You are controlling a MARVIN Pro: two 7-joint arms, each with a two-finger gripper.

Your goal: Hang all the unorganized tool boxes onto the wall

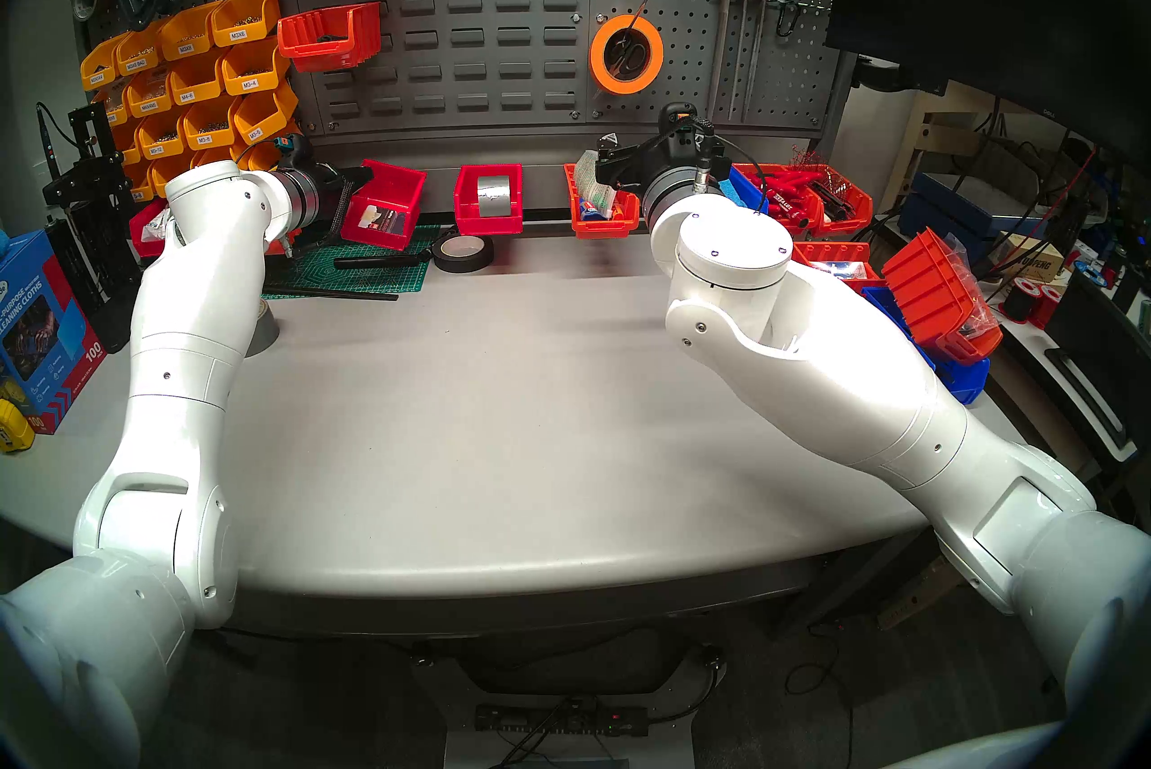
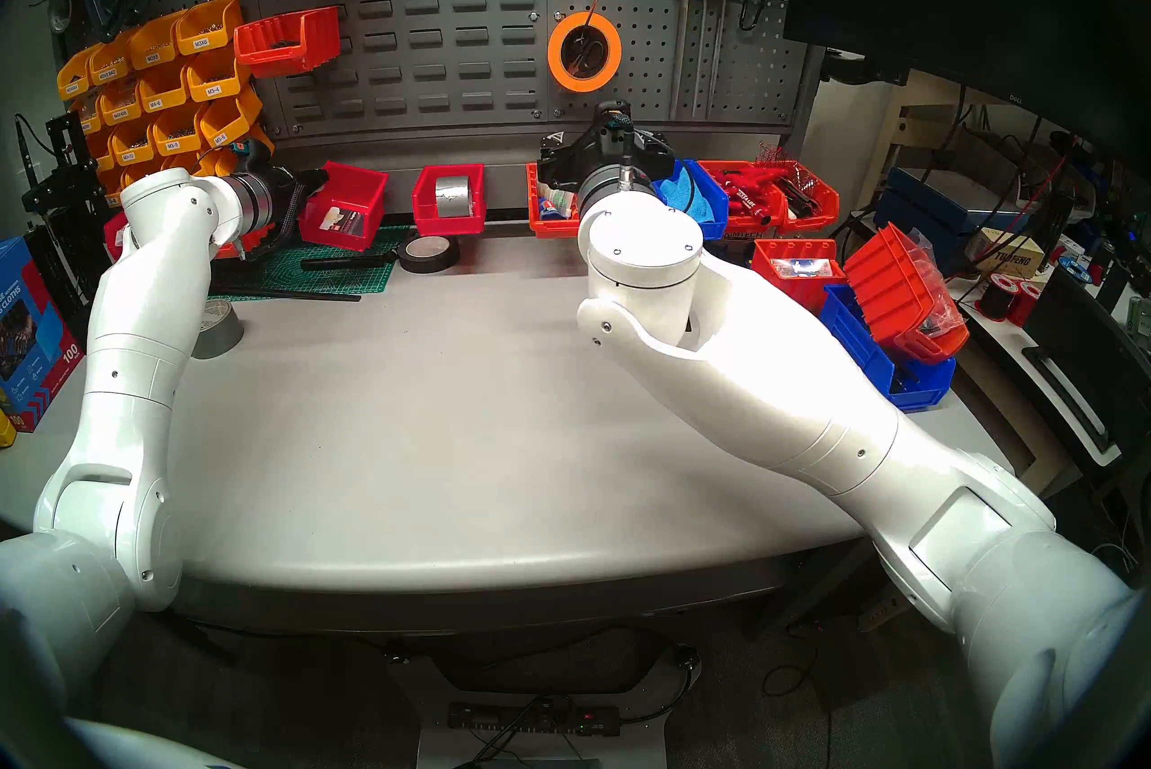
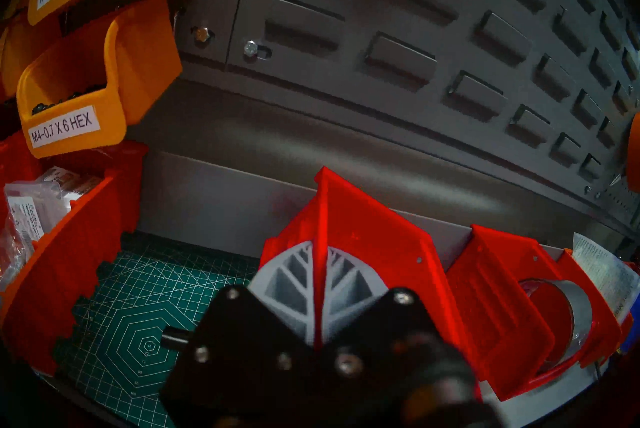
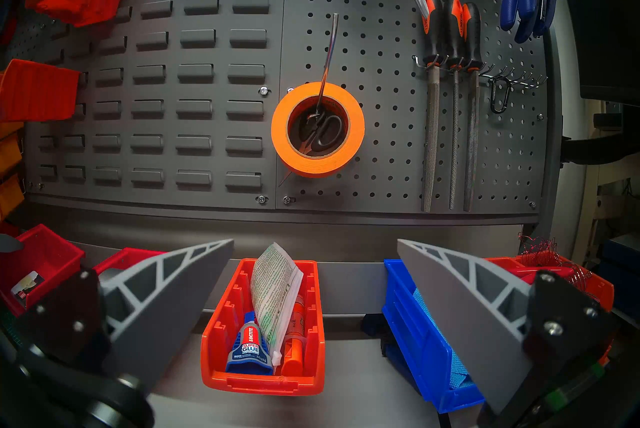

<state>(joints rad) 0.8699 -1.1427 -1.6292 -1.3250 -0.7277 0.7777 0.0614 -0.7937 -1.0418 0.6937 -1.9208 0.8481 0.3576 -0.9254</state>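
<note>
the left tool pinched the red bin's near wall, lifted and tilted; the louvre wall lay at twelve o'clock. the right tool gaped empty, orange bin dead ahead.

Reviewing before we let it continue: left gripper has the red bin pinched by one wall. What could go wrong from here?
1. The left gripper is shut on one thin side wall of the red bin, which hangs tilted; it may swing or slip on the way to the louvred panel.
2. The loose cards inside could slide out of the tilted bin.
3. The taped red bin stands close beside it and could get bumped.
</note>
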